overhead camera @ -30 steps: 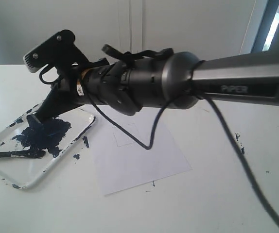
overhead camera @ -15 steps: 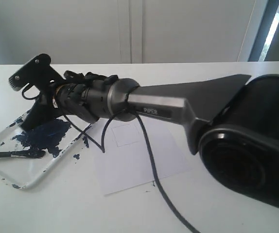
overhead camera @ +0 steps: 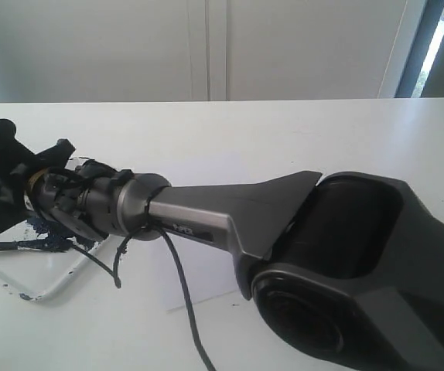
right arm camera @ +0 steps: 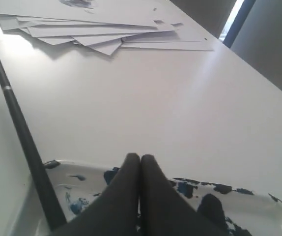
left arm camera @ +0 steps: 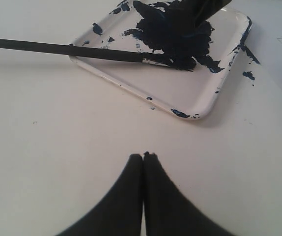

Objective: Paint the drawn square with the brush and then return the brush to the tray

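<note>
A white tray [overhead camera: 59,283], smeared with dark blue paint, sits at the left of the white tabletop [overhead camera: 322,139]; the brush [overhead camera: 5,246] lies across it, its wet tip in the blue blotch [left arm camera: 160,44] and its black handle running out over the tray's rim; nothing grips it. Over the tray's painted part hangs the right end effector [right arm camera: 140,158], clenched tip to tip on nothing, with the brush handle just beside it but apart; its tips are held above the paint, not touching it. The right arm [overhead camera: 206,216] stretches across the middle to reach the tray, a black cable [overhead camera: 182,286] looping beneath it. Right of the tray lies a white paper sheet [overhead camera: 210,274], mostly covered by the arm; the drawn square is hidden behind the arm. The left end effector [left arm camera: 143,157], seen only from its own wrist, is likewise clenched and empty, poised over bare tabletop near a corner of the tray, clear of the rim. A loose stack of paper sheets [right arm camera: 106,24] lies well beyond the tray.
</note>
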